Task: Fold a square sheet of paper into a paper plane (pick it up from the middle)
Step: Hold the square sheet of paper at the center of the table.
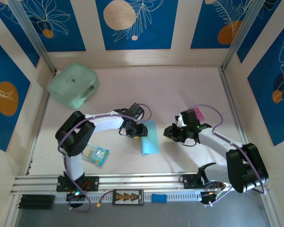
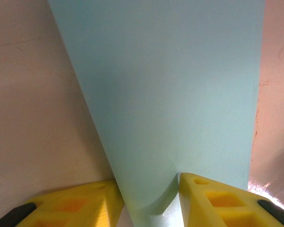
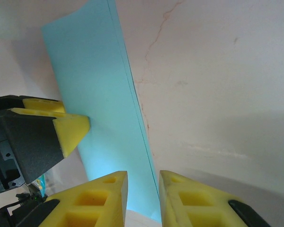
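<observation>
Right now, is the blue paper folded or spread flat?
Folded: the blue paper is a narrow rectangle, and the right wrist view shows two layered edges.

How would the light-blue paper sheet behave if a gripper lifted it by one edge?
Probably floppy: the paper sheet looks thin and already curves at the left gripper. Likely very light, so it may slide on the smooth table when pushed.

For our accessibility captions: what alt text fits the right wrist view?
A light-blue sheet of paper, folded into a long strip, lies on a pink table. The left gripper touches it from the frame's left with yellow jaws; the right gripper, jaws slightly apart, frames the bottom.
</observation>
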### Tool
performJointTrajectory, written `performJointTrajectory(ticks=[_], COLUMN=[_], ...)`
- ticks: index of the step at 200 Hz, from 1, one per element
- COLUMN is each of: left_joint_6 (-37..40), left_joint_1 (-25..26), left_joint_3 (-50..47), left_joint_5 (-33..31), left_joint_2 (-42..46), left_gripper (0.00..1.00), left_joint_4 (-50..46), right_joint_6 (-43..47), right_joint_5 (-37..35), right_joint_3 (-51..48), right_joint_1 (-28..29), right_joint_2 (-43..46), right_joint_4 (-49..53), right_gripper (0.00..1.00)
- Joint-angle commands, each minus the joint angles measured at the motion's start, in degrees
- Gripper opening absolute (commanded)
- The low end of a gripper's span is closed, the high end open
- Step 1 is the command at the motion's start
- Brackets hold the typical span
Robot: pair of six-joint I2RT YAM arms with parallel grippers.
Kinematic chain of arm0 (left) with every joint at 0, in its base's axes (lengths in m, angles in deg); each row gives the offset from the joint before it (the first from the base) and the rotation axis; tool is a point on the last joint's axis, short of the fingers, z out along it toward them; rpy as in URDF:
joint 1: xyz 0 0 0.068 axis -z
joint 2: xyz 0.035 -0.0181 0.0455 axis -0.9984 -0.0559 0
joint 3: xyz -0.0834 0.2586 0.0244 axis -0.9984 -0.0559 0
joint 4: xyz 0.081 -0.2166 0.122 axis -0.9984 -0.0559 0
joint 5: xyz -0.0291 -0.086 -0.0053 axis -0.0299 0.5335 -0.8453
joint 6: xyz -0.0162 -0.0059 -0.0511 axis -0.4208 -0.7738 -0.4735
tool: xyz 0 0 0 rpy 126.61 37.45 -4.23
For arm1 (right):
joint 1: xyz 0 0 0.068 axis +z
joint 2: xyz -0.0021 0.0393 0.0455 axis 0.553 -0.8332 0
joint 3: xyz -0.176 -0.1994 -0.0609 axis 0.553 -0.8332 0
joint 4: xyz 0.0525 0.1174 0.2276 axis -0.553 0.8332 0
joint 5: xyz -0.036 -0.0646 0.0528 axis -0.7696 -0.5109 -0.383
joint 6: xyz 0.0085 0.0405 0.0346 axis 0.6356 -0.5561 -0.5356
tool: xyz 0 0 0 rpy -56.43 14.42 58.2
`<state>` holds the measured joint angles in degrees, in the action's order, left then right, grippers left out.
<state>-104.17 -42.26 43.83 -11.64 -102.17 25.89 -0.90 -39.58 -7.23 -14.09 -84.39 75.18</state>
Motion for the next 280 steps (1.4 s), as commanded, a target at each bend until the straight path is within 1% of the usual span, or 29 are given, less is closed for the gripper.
performJointTrajectory(ticks=[1, 18, 49, 82, 148, 214, 248, 280], left_joint_6=[0.55, 0.21, -0.25, 0.01, 1.85, 2.59, 3.96, 3.85], left_joint_1=[0.73, 0.77, 0.78, 0.77, 0.84, 0.95, 1.26, 1.39], left_joint_3=[-1.62, -1.90, -2.42, -2.06, -0.65, 0.37, 1.91, 2.00], left_joint_5=[-5.00, -5.41, -6.46, -5.88, -4.19, -5.01, -6.20, -6.40], left_joint_2=[-4.85, -4.53, -3.97, -4.52, -5.74, -6.59, -7.24, -7.44], left_gripper=[0.42, 0.39, 0.38, 0.38, 0.42, 0.46, 0.46, 0.47], left_joint_4=[0.46, 0.57, 0.85, 0.67, 0.22, -0.92, -3.13, -3.20], right_joint_6=[0.63, 0.63, 0.56, 0.41, 0.45, 0.45, 0.39, 0.46], right_joint_5=[0.31, 0.31, 0.25, 0.31, 0.23, 0.47, 0.60, 0.59], right_joint_3=[0.29, 0.29, 0.30, 0.16, 0.11, 0.19, 0.16, 0.19], right_joint_1=[0.29, 0.31, 0.33, 0.32, 0.22, 0.25, 0.20, 0.24], right_joint_2=[0.65, 0.63, 0.48, 0.34, -0.04, -0.50, -0.57, -0.49], right_joint_4=[1.03, 0.97, 0.88, 0.62, 0.49, 0.26, 0.20, 0.35], right_gripper=[0.26, 0.26, 0.26, 0.26, 0.26, 0.26, 0.26, 0.26])
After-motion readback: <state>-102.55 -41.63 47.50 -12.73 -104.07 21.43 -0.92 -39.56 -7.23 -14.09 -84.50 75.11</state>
